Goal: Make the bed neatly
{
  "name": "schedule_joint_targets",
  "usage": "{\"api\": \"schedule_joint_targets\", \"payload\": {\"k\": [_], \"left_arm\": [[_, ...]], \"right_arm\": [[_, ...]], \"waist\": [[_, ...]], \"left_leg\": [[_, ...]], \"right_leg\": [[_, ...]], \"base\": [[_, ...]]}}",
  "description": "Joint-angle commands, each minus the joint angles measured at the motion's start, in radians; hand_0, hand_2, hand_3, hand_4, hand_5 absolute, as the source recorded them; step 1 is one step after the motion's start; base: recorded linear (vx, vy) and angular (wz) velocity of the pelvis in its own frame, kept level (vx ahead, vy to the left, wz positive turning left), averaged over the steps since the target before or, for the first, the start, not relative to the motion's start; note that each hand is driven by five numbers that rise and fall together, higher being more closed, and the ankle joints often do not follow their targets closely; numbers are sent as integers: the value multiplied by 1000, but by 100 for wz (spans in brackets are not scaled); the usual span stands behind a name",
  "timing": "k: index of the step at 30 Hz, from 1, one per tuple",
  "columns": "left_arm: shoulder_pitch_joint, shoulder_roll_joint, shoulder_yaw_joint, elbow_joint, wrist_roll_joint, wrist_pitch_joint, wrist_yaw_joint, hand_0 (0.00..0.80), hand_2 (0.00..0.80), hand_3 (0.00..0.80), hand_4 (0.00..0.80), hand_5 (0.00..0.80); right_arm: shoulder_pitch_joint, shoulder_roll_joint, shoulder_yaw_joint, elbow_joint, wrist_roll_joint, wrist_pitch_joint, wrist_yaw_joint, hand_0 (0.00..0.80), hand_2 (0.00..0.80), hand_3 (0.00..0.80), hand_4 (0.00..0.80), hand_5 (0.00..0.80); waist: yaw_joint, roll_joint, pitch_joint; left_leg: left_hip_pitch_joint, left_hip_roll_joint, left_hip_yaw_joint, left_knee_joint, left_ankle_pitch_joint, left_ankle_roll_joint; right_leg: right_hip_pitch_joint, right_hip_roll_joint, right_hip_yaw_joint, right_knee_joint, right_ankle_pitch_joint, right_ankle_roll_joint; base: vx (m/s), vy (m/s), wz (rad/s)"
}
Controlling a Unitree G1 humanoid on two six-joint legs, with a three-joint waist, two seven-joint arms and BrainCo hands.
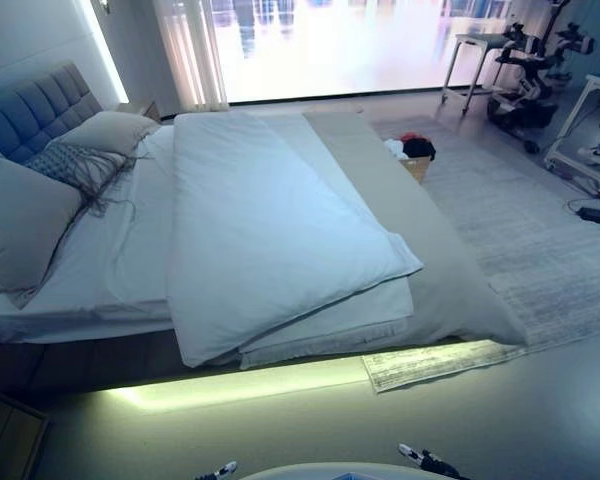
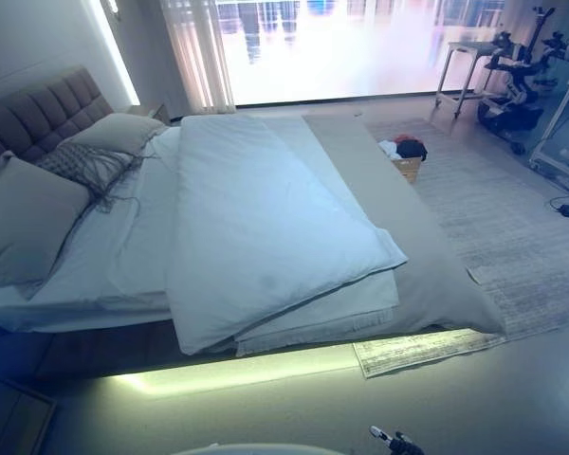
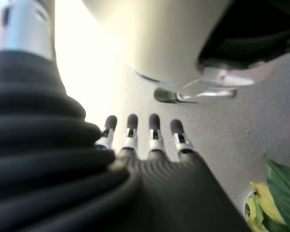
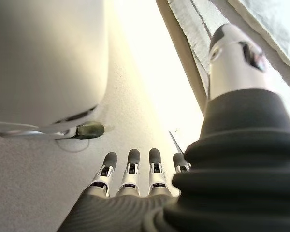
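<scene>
The bed [image 1: 120,255] lies across the eye views with its grey tufted headboard [image 1: 30,110] at the left. A white duvet [image 1: 270,230] is folded double over the middle, its near corner hanging past the mattress edge. A grey cover [image 1: 425,260] shows beyond it toward the foot. Two grey pillows [image 1: 20,220] [image 1: 105,130] and a fringed cushion [image 1: 70,165] lean at the headboard. My left hand [image 3: 154,137] hangs over the floor with straight fingers, holding nothing. My right hand [image 4: 130,174] hangs the same way, open, beside the bed's lit lower edge.
A basket of clothes [image 1: 413,155] stands on the pale rug [image 1: 540,240] beyond the bed's foot. A small table [image 1: 475,50] and a machine [image 1: 530,70] stand by the bright window. A wooden nightstand [image 1: 5,435] sits at the near left. Green leaves [image 3: 280,193] show by my left hand.
</scene>
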Motion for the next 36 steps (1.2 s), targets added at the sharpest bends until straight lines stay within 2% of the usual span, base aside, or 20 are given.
{"api": "schedule_joint_targets", "payload": {"k": [1,6,14,16,18,20,22,23,24,25,27,28,31,32,34,36], "left_arm": [[-70,-20,0,81,-47,-18,16,0,0,0,0,0],[-79,-16,6,78,-56,-28,26,0,0,0,0,0],[-82,-9,15,94,-38,-5,49,0,0,0,0,0],[-74,-8,26,98,-73,1,52,0,0,0,0,0],[-72,-10,54,103,-164,35,80,0,0,0,0,0],[-70,-10,89,105,-207,42,114,0,0,0,0,0],[-65,-12,107,116,-212,27,99,0,0,0,0,0],[-64,-14,120,114,-218,30,90,0,0,0,0,0],[-65,-16,124,112,-219,36,87,0,0,0,0,0],[-64,-19,120,107,-227,45,87,0,0,0,0,0],[-60,-17,104,98,-240,50,85,0,0,0,0,0],[-62,-12,90,92,-241,54,89,0,0,0,0,0],[-46,-12,102,93,-216,45,92,0,0,0,0,0],[-36,-12,125,104,-193,34,87,0,0,0,0,0],[-30,-4,130,111,-189,26,88,0,0,0,0,0],[-28,16,121,111,-146,26,79,0,0,0,0,0]], "right_arm": [[-96,32,19,30,-9,-67,-70,0,0,0,0,0],[-108,30,37,26,-53,-51,-102,0,0,0,0,0],[-111,31,34,49,-31,-9,-144,0,0,0,0,0],[-113,29,34,56,-57,2,-170,0,0,0,0,0],[-119,26,35,59,-88,27,-190,0,0,0,0,0],[-127,20,51,47,-140,60,-177,0,0,0,0,0],[-132,7,82,36,-173,65,-173,0,0,0,0,0],[-136,-2,96,27,-200,74,-186,0,0,0,0,0],[-137,-8,102,24,-219,82,-194,0,0,0,0,0],[-137,-20,105,31,-228,88,-203,0,0,0,0,0],[-142,-33,94,43,-222,84,-205,0,0,0,0,0],[-146,-39,91,48,-201,76,-205,0,0,0,0,0],[-141,-48,75,47,-189,75,-213,0,0,0,0,0],[-138,-48,60,61,-199,76,-218,0,0,0,0,0],[-134,-46,44,80,-201,75,-205,0,0,0,0,0],[-119,-36,21,84,-206,55,-180,0,0,0,0,0]], "waist": [[-9,-39,26],[-10,-43,35],[-6,-50,49],[-6,-55,57],[-3,-67,79],[11,-80,117],[32,-73,157],[40,-59,179],[43,-49,189],[50,-24,195],[62,-5,200],[78,3,199],[93,-1,190],[98,-8,169],[105,-18,147],[108,-27,120]], "left_leg": [[-17,-1,-19,3,-34,31],[-17,4,-13,3,-28,31],[1,7,-29,3,-23,36],[-9,13,-32,53,-35,35],[-56,23,-39,169,-54,28],[-171,32,-78,372,16,9],[-350,15,-154,597,151,-18],[-393,11,-165,590,182,-31],[-390,17,-152,533,192,-38],[-386,34,-121,368,204,-43],[-366,56,-71,139,225,-47],[-399,60,-65,4,256,-47],[-457,75,-51,3,256,-45],[-437,72,-37,3,228,-32],[-400,61,-30,15,221,-20],[-369,41,-49,54,183,4]], "right_leg": [[39,-45,15,3,-43,46],[39,-42,22,3,-43,42],[48,-40,25,23,-59,35],[35,-43,37,59,-72,27],[16,-48,35,109,-85,12],[5,-45,28,135,-93,-19],[0,-37,34,157,-99,-49],[5,-33,48,170,-108,-49],[15,-30,54,172,-117,-43],[36,-21,61,166,-133,-25],[71,-16,66,150,-151,-8],[108,-6,79,139,-180,-5],[175,-7,99,136,-251,4],[205,-40,101,138,-264,27],[229,-72,96,140,-264,50],[221,-118,87,185,-241,67]], "base": [[47,-18,-1],[34,-28,-4],[76,-65,-1],[79,-100,-2],[47,-145,-7],[11,-159,-10],[36,-54,-10],[120,92,-20],[280,219,-36],[325,230,-36],[395,227,-41],[435,200,-23],[453,225,41],[538,315,31],[573,332,-8],[583,361,-45]]}}
